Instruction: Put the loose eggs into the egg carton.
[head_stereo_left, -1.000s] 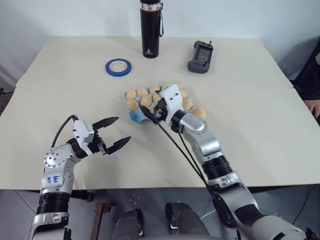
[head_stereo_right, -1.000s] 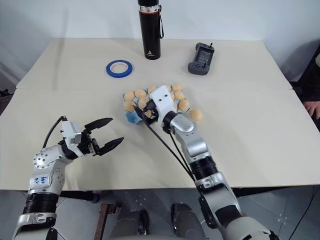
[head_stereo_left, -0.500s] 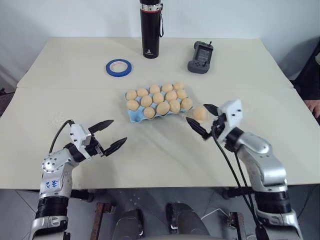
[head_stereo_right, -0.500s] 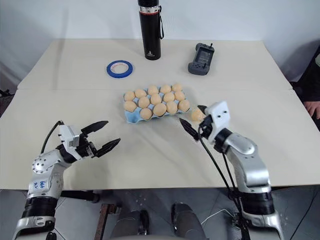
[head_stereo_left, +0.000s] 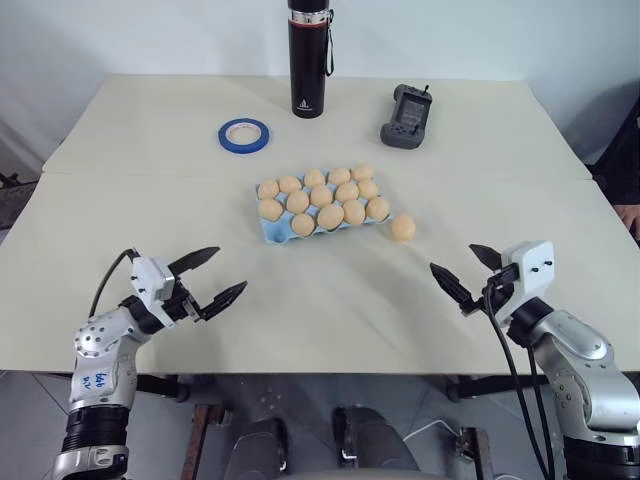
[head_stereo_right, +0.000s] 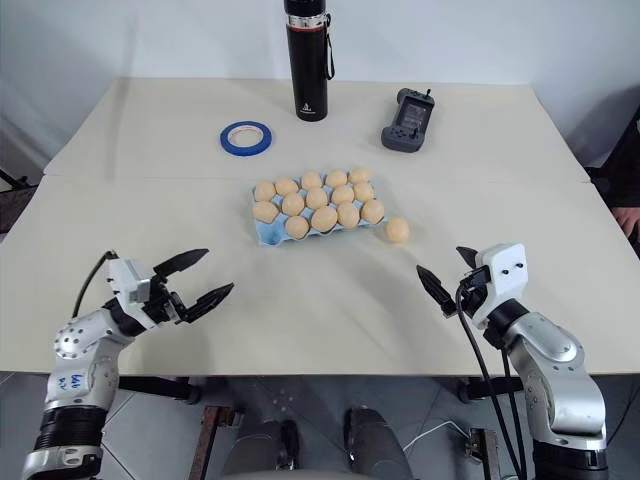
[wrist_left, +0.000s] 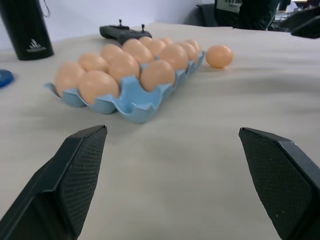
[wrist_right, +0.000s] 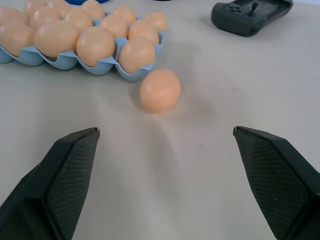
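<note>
Cream table (head_stereo_left: 150, 130). Light-blue egg carton (head_stereo_left: 272, 233) at centre, all cups but the front-left corner one filled with tan eggs. One loose egg (head_stereo_left: 402, 228) on the tabletop just beside the carton's right end, at 11 o'clock from the right gripper (head_stereo_left: 466, 272), well apart. Right gripper released, fingers spread, empty. Left gripper (head_stereo_left: 212, 276) likewise spread, empty; carton at 1 o'clock from it. Right wrist view: egg apart from carton wall.

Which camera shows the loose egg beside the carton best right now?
The right wrist view: the loose egg sits large and unblocked, just off the egg carton. The head views show it small on the table; the left wrist view shows it far off, past the carton.
</note>
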